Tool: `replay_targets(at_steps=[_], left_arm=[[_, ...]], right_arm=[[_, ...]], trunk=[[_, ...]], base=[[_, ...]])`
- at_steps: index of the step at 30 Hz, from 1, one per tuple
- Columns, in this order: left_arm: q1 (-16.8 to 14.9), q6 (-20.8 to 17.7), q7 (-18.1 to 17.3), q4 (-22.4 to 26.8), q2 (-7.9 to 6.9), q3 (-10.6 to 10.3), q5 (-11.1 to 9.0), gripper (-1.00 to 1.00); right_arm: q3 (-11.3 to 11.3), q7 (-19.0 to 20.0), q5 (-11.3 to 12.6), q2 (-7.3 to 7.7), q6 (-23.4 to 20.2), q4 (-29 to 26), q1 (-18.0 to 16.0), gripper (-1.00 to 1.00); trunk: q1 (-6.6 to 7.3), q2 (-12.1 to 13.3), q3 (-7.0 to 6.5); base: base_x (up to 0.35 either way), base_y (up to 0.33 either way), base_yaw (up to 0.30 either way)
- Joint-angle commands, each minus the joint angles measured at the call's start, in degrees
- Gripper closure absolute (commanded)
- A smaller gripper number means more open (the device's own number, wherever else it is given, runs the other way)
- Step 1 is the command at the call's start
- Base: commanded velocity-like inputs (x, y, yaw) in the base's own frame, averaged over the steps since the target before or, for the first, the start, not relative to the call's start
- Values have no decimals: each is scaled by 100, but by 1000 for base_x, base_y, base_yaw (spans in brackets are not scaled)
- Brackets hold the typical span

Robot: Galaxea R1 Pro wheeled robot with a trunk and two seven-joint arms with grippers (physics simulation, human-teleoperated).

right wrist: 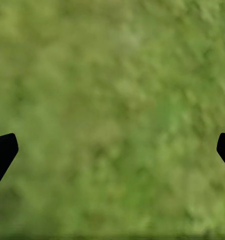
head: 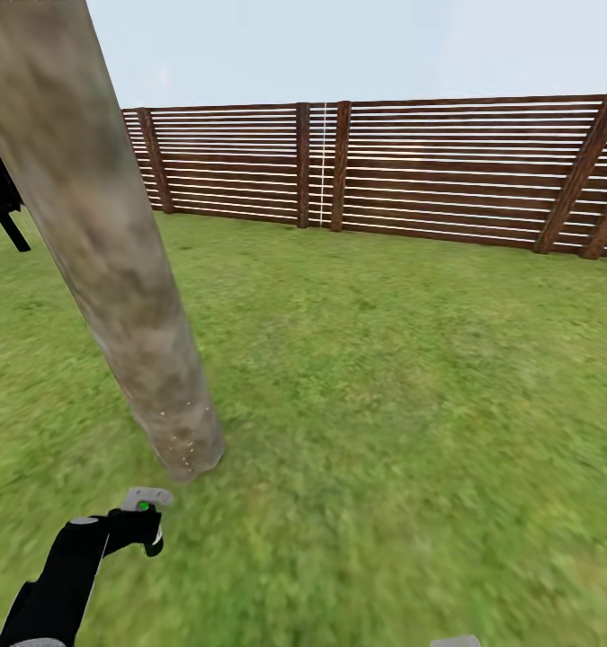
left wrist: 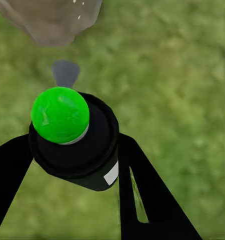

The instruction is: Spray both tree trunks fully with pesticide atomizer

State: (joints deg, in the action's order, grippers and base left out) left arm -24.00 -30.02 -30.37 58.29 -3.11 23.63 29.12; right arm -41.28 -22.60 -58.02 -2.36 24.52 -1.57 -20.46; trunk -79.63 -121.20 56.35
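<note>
Nearest to me, low on the robot's left side, the left claw [head: 139, 526] is clamped on the pesticide atomizer [left wrist: 77, 150], a dark bottle with a white label patch. Its top shows bright green [left wrist: 60, 115] here, not red. The bottle is held over the grass lawn [head: 384, 404], pointing roughly toward the foot of the tree trunk [head: 96, 243] just beyond it. A few white pesticide speckles [head: 188, 447] dot the very base of the bark; higher up the trunk looks bare.

My worry is coverage: from this low aim, I'd guess mist keeps landing near the roots or drifting onto the grass, leaving the upper trunk untreated. The bottle sits close to the bark too, so a raised arm could bump it and twist the grip.

The right claw [right wrist: 112, 150] hangs with its jaws wide apart, holding nothing, over plain grass.

Farther back runs the brown slatted fence [head: 429, 171].
</note>
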Motion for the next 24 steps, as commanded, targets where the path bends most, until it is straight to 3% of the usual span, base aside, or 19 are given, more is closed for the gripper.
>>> replay_targets(at_steps=[1,3,5,6,8,10,15,19,22,23,24], left_arm=[[-9,-24,-52,4,37,14,56,100],[-29,-249,-38,0,137,-160,75,100],[-40,-524,-32,22,88,-298,88,100],[-42,-574,-31,58,-23,-291,91,100],[-43,-642,-40,40,-453,-233,65,100],[-43,-672,-46,46,-638,-240,34,100],[-103,-667,-43,121,-356,-287,35,100],[-434,-691,-48,172,-333,-289,25,100],[-912,-1216,-70,179,-355,-290,27,100],[-1103,-1323,-78,177,-426,-272,50,100],[-1176,-1357,-77,175,-404,-288,69,100]], right_arm=[[-46,-25,-60,-1,9,1,-2,-100],[-46,-25,-60,-1,9,2,-2,-100],[-46,-25,-60,-1,9,2,-2,-100],[-46,-25,-60,-3,10,2,-2,-100],[-48,-25,-59,-1,33,-13,-2,-100],[-80,-22,-50,9,61,-187,-2,-100],[-33,0,-66,-11,221,-446,-2,-100],[-29,0,-72,-26,266,-442,-2,-100],[-58,-7,-55,-6,269,-451,-2,-100],[-56,-7,-52,-2,272,-457,-2,-100],[-56,-7,-52,-2,272,-458,-2,-100]], trunk=[[1,-2,5],[1,-2,5],[1,-2,5],[1,-2,5],[1,-2,5],[1,-2,5],[1,-2,5],[1,-2,5],[1,-2,5],[1,-2,5],[1,-2,5]], base=[[-18,0,0],[-7,0,0],[-1,0,0],[0,0,0],[0,0,0],[0,0,0],[-50,0,0],[-160,0,0],[-9,0,0],[-1,0,17],[0,0,182]])
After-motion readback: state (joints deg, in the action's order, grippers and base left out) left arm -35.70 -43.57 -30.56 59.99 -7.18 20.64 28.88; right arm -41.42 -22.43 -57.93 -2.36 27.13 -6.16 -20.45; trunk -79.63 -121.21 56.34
